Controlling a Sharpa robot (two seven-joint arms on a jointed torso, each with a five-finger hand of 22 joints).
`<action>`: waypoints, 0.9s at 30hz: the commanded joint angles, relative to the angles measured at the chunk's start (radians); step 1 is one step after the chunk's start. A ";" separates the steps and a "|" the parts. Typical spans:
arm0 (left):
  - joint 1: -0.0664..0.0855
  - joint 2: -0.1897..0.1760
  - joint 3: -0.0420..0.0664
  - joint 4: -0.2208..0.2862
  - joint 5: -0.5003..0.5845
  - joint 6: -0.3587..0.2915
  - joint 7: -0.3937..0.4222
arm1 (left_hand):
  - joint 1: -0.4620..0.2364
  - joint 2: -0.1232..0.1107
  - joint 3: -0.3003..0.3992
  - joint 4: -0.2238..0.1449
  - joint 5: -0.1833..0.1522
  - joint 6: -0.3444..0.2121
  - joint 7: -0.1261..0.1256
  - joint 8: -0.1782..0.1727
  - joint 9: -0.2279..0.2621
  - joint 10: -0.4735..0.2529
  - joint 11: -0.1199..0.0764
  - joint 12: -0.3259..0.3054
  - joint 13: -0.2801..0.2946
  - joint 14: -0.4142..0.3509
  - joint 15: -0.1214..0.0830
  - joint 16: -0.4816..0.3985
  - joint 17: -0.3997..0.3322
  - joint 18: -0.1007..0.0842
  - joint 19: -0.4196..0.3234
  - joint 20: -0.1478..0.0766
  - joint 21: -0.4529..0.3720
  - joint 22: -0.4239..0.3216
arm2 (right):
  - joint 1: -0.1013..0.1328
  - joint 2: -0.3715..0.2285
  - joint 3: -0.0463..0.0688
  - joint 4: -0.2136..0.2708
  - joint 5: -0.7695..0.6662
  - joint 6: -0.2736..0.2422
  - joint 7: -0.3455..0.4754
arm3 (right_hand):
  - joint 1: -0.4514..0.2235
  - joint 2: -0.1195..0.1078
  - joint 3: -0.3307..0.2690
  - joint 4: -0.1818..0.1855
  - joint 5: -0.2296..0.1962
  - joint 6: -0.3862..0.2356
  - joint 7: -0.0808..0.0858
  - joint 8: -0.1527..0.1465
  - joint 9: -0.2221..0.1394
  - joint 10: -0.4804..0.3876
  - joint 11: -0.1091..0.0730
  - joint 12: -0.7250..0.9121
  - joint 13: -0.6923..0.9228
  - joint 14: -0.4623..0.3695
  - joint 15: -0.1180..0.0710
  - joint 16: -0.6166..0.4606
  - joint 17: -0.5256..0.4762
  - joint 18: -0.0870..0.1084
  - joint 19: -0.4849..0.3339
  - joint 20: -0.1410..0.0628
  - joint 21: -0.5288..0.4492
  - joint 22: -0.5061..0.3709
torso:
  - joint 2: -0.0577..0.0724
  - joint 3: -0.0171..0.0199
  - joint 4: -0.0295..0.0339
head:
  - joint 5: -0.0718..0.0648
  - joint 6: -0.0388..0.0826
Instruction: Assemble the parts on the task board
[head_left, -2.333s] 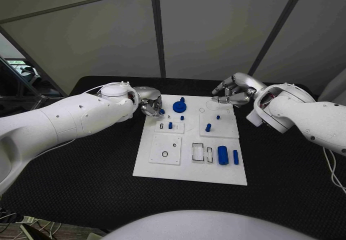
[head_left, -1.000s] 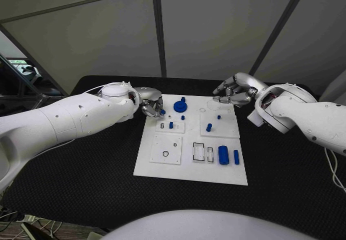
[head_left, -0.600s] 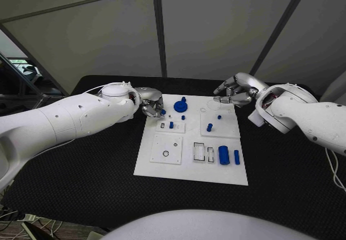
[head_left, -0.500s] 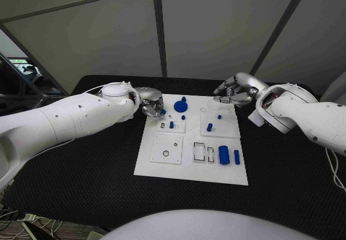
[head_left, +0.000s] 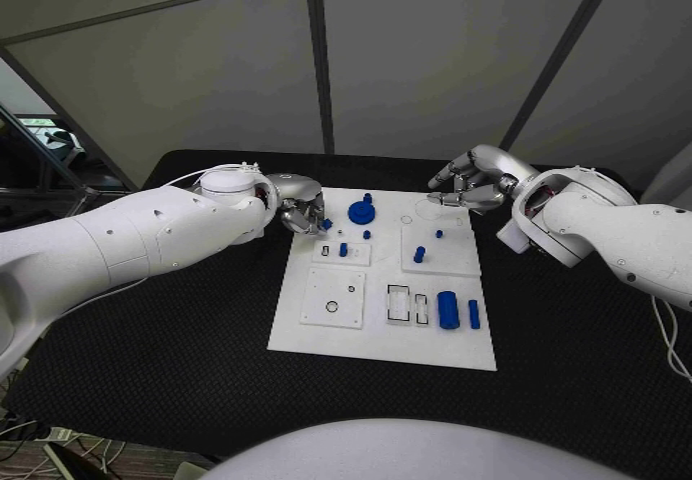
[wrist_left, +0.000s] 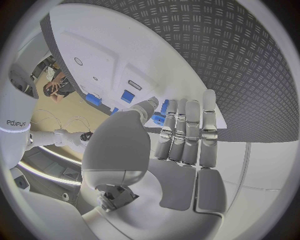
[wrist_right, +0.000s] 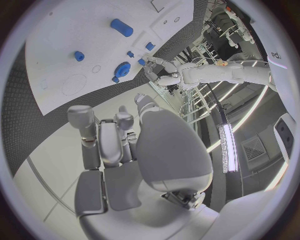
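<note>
Parts (head_left: 446, 310) lay and stood on the board (head_left: 378, 340) mid-table: small, stiff, light, likely slick plastic; best pinched across the sides. Left hand (head_left: 300, 213) hovered at the board's far left edge, fingers bent, apparently empty. Right hand (head_left: 469, 185) sat at the far right corner, fingers bent; grasp unclear. Left wrist view showed bent fingers (wrist_left: 185, 135) by a blue part (wrist_left: 160, 118), also visible in head view

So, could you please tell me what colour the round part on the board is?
Blue; the round part shows best in the head view.
</note>
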 joint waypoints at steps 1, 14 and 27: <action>-0.003 -0.003 0.008 -0.005 -0.008 0.004 -0.029 | 0.008 -0.007 -0.010 0.002 0.005 -0.002 0.005 -0.004 -0.002 0.000 0.003 0.003 0.001 0.009 0.003 0.007 0.005 0.004 0.009 0.000 -0.004 0.002 | 0.001 -0.001 0.001 0.000 0.002 -0.001 0.006 | -0.002 0.002 0.005 0.000 0.004 -0.002 -0.004 0.004 -0.001 -0.001 -0.002 0.004 -0.001 0.032 -0.007 -0.002 -0.001 0.010 0.001 -0.003 -0.005 -0.001 | 0.000 0.0005 -0.0001 | 0.000 0.001; -0.005 -0.039 0.103 0.017 0.009 -0.020 -0.039 | 0.006 -0.029 -0.050 0.030 0.004 -0.068 0.019 -0.006 -0.009 0.000 0.011 0.007 0.007 0.015 0.009 0.014 0.013 0.003 0.017 0.004 -0.008 0.006 | 0.001 -0.003 0.001 -0.002 0.002 -0.004 0.006 | -0.002 0.002 0.005 0.000 0.004 -0.002 -0.004 0.004 -0.001 -0.001 -0.002 0.004 -0.001 0.032 -0.007 -0.002 -0.001 0.010 0.001 -0.003 -0.005 -0.001 | 0.000 0.0001 -0.0006 | -0.002 0.003; 0.068 -0.079 0.172 0.067 0.114 0.366 -0.223 | -0.014 0.057 -0.363 0.131 0.002 -0.098 0.008 0.191 0.069 0.030 -0.006 0.167 0.108 0.120 -0.008 0.070 0.129 0.004 0.058 -0.010 -0.009 0.018 | 0.001 -0.002 0.001 -0.007 0.002 -0.004 0.005 | -0.001 0.001 0.005 0.000 0.004 -0.003 -0.004 0.004 -0.001 -0.001 -0.002 0.004 -0.002 0.032 -0.007 -0.003 -0.002 0.011 0.001 -0.003 -0.006 -0.002 | -0.001 0.0019 -0.0009 | -0.004 0.011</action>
